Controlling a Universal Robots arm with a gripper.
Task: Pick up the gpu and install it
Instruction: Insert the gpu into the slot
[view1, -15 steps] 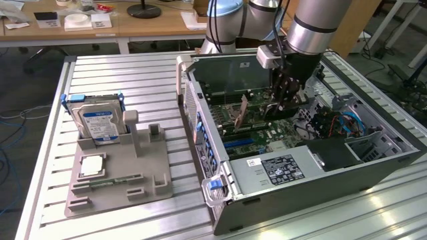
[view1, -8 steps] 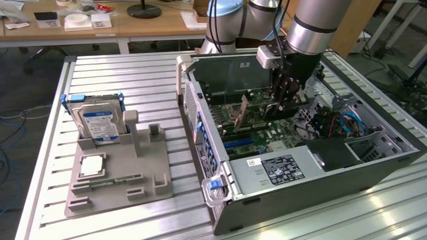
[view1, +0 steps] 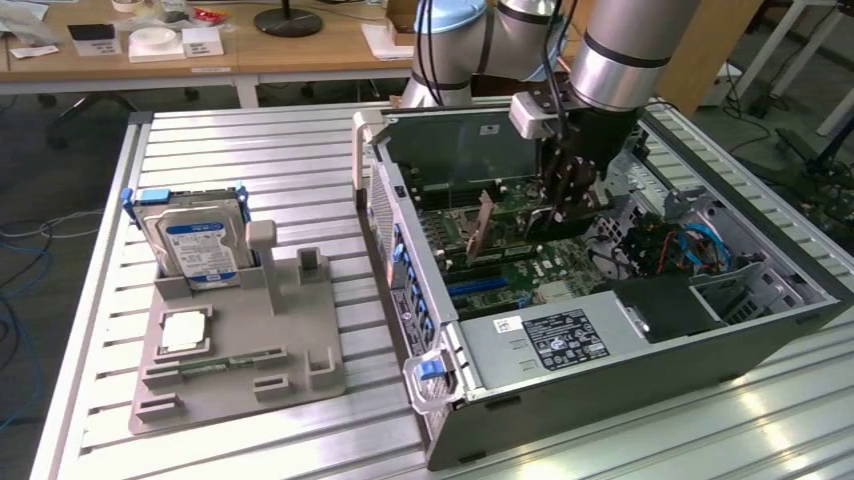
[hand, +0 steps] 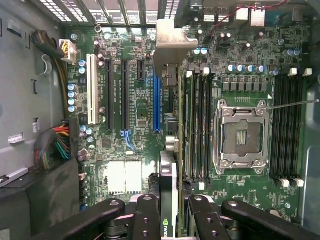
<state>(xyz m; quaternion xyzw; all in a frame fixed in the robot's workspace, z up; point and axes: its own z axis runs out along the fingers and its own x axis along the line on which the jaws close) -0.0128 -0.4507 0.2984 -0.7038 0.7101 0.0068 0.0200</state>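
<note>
- Your black fingers (hand: 146, 216) grip the thin black-faced circuit card with silver metal bracket (hand: 178, 130).
- You hold it edge-on over the green motherboard (hand: 136, 111).

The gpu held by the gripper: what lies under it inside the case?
Under the gpu is the green motherboard, with a blue slot beside its edge. What lies directly beneath is covered by the card itself.

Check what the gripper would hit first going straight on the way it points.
The gripper is shut on the gpu, so the card's edge leads. It would likely meet the motherboard first, close beside the blue slot. Depth is unclear, so the exact spot is uncertain.
</note>
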